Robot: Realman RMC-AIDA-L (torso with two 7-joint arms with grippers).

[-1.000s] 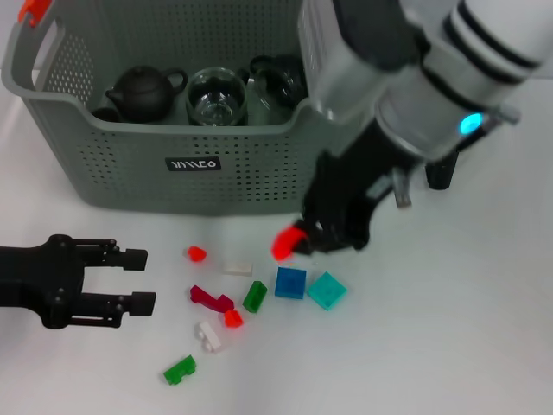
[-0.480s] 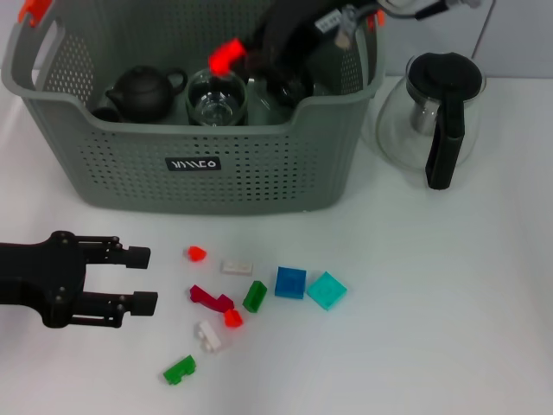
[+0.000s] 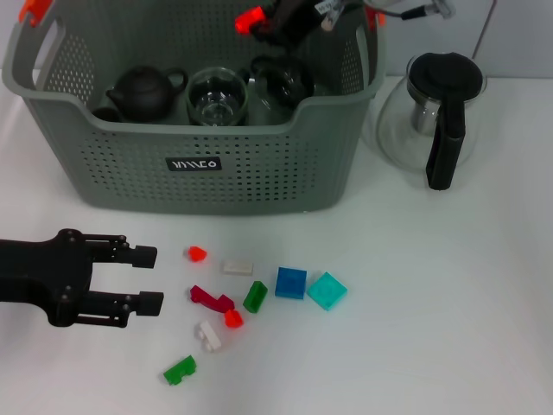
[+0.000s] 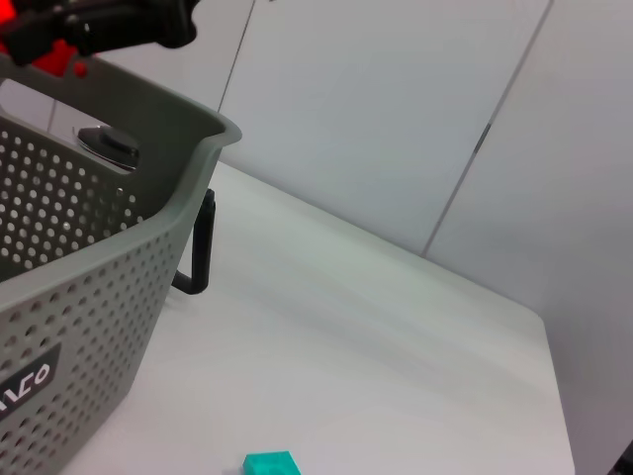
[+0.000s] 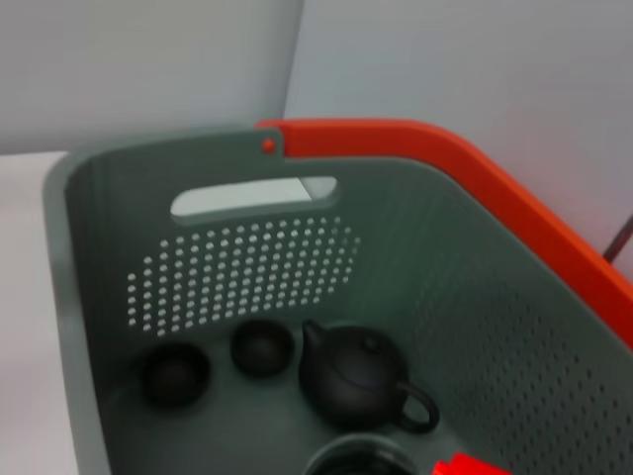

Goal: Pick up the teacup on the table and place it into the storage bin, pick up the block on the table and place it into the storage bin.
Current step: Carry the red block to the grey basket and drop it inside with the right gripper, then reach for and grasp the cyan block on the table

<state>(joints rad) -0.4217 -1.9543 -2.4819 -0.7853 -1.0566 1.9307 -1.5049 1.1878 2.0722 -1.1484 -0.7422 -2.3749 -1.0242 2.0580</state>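
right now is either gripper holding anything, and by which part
The right gripper, above the storage bin, is shut on a red block, gripped at one end; the rest sticks out. The left gripper is open and empty above the table.

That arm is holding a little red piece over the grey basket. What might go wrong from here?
The right gripper holds the red block above the basket, right over a glass cup and a dark teapot. If dropped from there, it might knock the glassware or bounce out. The arm reaches low across the rim, so it could snag the basket when pulling back.
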